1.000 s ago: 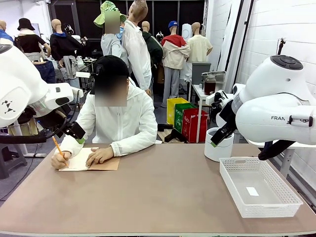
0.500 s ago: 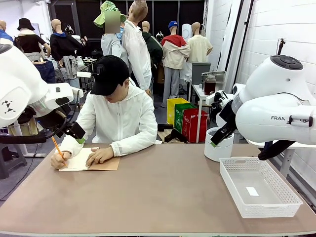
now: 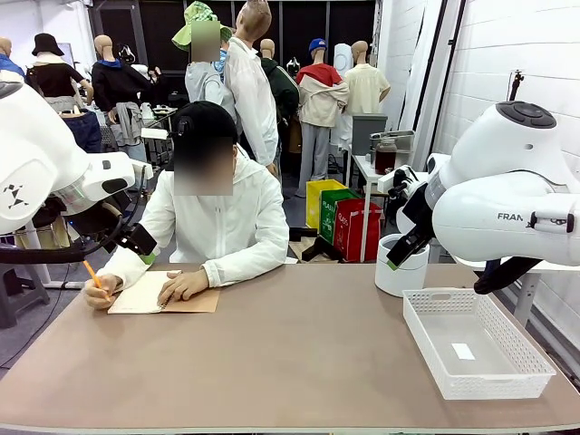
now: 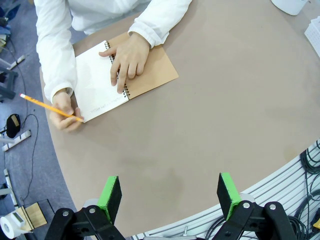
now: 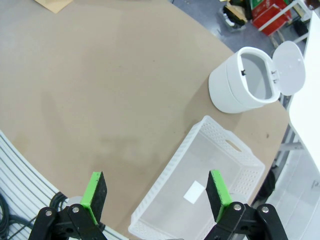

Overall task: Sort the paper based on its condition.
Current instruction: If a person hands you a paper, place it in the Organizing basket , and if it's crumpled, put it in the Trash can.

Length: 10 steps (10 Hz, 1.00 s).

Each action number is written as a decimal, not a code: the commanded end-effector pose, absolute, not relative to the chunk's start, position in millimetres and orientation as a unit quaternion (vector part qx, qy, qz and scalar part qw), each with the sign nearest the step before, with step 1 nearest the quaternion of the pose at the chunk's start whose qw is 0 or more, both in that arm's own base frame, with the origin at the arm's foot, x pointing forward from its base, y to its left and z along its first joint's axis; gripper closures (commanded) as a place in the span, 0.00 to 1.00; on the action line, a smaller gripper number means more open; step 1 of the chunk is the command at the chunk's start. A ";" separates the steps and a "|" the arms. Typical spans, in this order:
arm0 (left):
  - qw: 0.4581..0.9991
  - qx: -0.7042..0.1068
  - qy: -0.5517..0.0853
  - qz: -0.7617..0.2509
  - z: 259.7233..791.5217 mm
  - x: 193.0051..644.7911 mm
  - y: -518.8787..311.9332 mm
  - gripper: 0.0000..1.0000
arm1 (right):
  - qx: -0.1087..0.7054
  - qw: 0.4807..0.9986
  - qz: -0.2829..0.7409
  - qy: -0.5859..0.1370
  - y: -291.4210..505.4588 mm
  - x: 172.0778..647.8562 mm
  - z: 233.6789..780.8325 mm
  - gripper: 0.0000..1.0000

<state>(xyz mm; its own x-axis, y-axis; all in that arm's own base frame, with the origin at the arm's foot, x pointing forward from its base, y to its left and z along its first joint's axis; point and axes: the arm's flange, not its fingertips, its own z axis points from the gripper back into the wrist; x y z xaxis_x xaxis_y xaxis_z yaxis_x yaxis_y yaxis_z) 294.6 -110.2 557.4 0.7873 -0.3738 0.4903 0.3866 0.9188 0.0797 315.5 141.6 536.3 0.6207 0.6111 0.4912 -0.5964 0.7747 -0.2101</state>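
Jaws, left: spread wide, nothing between the pads, hanging over bare counter [image 4: 215, 125]. Jaws, right: likewise fully apart and empty.

Ahead of the left jaws, off toward the left pad's side: spiral notebook [image 4: 152, 75] lying open on the counter, white page [image 4: 95, 87] up. One hand [image 4: 127, 55] of the person lies flat across the binding; the other hand [image 4: 64, 111] holds a pencil [image 4: 50, 106] at the page's near edge. This bound page is all the paper in view; no loose sheet and no crumpled ball lies on the counter.

Just ahead of the right jaws, nearer the right pad: white mesh basket [image 5: 240, 160], holding nothing but a small white patch on its floor, probably a label. Beyond it: white bin [image 5: 232, 92], lid flipped up, inside looks bare.

Judgement: sorting not begun. Nothing placed in either container; all of it remains to do.
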 end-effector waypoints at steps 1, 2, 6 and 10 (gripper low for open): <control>0.945 -0.013 -0.257 -0.202 558.0 294.2 -110.5 0.00 | -0.014 0.900 0.335 -0.278 141.5 315.6 536.3 0.00; 0.945 -0.013 -0.257 -0.202 558.0 294.2 -110.5 0.00 | -0.014 0.900 0.335 -0.278 141.5 315.6 536.3 0.00; 0.945 -0.013 -0.257 -0.202 558.0 294.2 -110.5 0.00 | -0.014 0.900 0.335 -0.278 141.5 315.6 536.3 0.00; 0.945 -0.013 -0.257 -0.202 558.0 294.2 -110.5 0.00 | -0.014 0.900 0.335 -0.278 141.5 315.6 536.3 0.00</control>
